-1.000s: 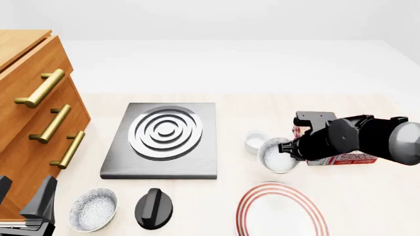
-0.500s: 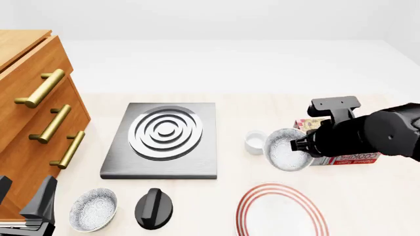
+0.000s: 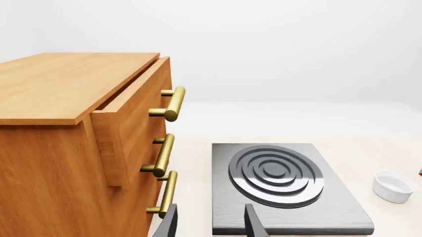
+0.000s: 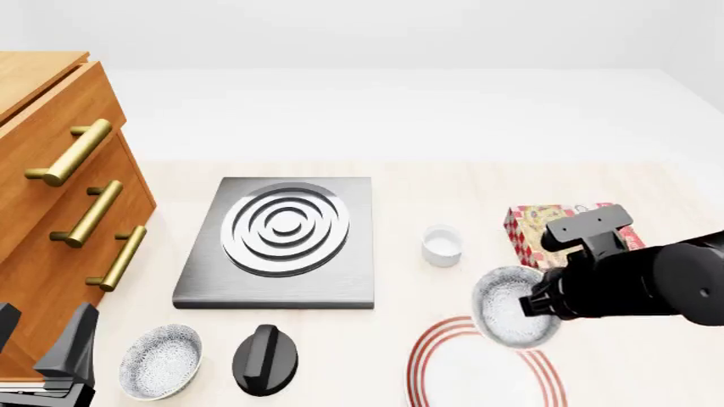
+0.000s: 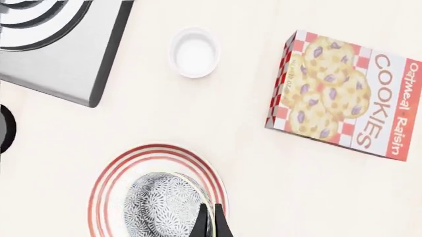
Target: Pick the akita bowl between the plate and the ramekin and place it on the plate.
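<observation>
Carried back from its spot beside the ramekin (image 4: 442,246), the akita bowl (image 4: 515,307) now hangs tilted above the plate (image 4: 436,360), its rim pinched between the right gripper's (image 5: 208,223) nearly closed jaws. Levelling it and lowering over the plate's centre before letting go looks wisest. Bowl, ramekin and plate appear empty; the left gripper (image 3: 209,224) idles, jaws apart.

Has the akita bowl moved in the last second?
Yes. The akita bowl, held by the right gripper, has come toward the camera, away from the ramekin, over the plate.
</observation>
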`<state>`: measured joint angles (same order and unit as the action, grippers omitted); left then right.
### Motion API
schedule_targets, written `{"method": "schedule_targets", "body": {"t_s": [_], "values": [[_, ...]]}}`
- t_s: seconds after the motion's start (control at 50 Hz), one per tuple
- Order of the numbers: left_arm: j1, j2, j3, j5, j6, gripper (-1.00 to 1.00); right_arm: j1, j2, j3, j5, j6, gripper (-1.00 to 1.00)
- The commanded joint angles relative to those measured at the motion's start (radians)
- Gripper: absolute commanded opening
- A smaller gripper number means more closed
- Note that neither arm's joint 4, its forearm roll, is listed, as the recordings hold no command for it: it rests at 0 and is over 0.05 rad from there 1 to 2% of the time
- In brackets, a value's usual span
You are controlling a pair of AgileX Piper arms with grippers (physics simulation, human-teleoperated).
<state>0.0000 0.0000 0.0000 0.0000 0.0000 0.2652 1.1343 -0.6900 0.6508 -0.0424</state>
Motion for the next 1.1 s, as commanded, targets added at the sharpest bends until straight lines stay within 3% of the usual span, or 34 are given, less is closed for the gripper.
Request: {"method": "schedule_targets", "body": {"t_s": [0.02, 0.32, 0.36, 0.42, 0.5, 0.72, 0.78, 0.84, 0.86, 0.94, 1.04, 1.1], "values": [[0.000, 0.000, 0.000, 0.000, 0.000, 1.00, -0.013, -0.011, 0.084, -0.036, -0.050, -1.00], [0.000, 0.000, 0.000, 0.000, 0.000, 1.00, 0.015, 0.034, 0.143, -0.087, -0.071, -1.00], [0.000, 0.000, 0.000, 0.000, 0.000, 1.00, 0.050, 0.080, 0.141, -0.108, -0.052, -1.00], [0.000, 0.000, 0.000, 0.000, 0.000, 1.00, 0.024, 0.074, 0.165, -0.126, -0.081, -1.00], [0.000, 0.000, 0.000, 0.000, 0.000, 1.00, 0.072, 0.118, 0.151, -0.137, -0.041, -1.00], [0.000, 0.000, 0.000, 0.000, 0.000, 1.00, 0.117, 0.188, 0.150, -0.178, -0.014, -1.00], [0.000, 0.000, 0.000, 0.000, 0.000, 1.00, 0.221, 0.271, 0.100, -0.181, 0.073, -1.00], [0.000, 0.000, 0.000, 0.000, 0.000, 1.00, 0.234, 0.313, 0.099, -0.203, 0.086, -1.00], [0.000, 0.000, 0.000, 0.000, 0.000, 1.00, 0.211, 0.305, 0.113, -0.211, 0.062, -1.00], [0.000, 0.000, 0.000, 0.000, 0.000, 1.00, 0.210, 0.312, 0.112, -0.214, 0.062, -1.00], [0.000, 0.000, 0.000, 0.000, 0.000, 1.00, 0.228, 0.333, 0.100, -0.213, 0.085, -1.00], [0.000, 0.000, 0.000, 0.000, 0.000, 1.00, 0.194, 0.314, 0.111, -0.211, 0.056, -1.00]]}}
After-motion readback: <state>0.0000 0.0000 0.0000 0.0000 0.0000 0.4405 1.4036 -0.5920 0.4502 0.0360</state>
